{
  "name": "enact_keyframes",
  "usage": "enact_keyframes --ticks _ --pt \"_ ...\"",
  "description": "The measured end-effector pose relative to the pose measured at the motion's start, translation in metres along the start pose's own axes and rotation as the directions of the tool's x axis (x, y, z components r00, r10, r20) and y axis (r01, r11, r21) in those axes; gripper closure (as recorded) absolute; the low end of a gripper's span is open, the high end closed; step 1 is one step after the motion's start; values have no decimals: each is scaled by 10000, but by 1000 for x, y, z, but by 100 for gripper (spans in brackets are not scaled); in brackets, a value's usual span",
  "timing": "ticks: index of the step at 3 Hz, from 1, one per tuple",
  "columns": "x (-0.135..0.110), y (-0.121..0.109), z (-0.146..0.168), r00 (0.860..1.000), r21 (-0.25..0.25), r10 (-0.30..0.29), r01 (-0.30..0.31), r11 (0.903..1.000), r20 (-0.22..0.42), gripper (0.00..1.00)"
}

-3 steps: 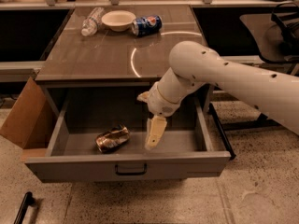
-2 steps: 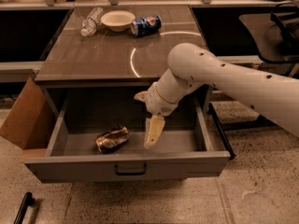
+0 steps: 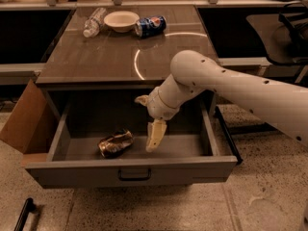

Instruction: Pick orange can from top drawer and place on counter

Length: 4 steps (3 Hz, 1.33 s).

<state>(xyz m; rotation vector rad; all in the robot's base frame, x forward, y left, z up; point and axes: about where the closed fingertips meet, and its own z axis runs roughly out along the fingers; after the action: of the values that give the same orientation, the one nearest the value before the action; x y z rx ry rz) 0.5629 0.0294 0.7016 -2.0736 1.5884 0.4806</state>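
The orange can (image 3: 115, 143), dented and shiny, lies on its side on the floor of the open top drawer (image 3: 130, 170), left of centre. My gripper (image 3: 147, 126) is inside the drawer, just to the right of the can and a little above it, without touching it. It is open and empty, with one pale finger (image 3: 155, 136) pointing down at the drawer floor. The counter (image 3: 110, 57) above the drawer is glossy grey-brown with a pale curved line across it.
At the back of the counter are a blue Pepsi can (image 3: 150, 26) on its side, a white bowl (image 3: 121, 20) and a clear plastic bottle (image 3: 94, 22). A cardboard flap (image 3: 24, 124) stands left of the drawer. A dark chair (image 3: 288, 28) is at the right.
My gripper has shifted slightly left inside the drawer, closer to the orange can. The can has not moved.
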Motion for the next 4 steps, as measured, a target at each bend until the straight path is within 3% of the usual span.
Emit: enact_keyframes --ticks 1,4 --pt "-2 -12 27 9996 36 -265 265 9996 -27 0" --pt "-14 -21 55 9959 14 -795 795 9968 425 0"
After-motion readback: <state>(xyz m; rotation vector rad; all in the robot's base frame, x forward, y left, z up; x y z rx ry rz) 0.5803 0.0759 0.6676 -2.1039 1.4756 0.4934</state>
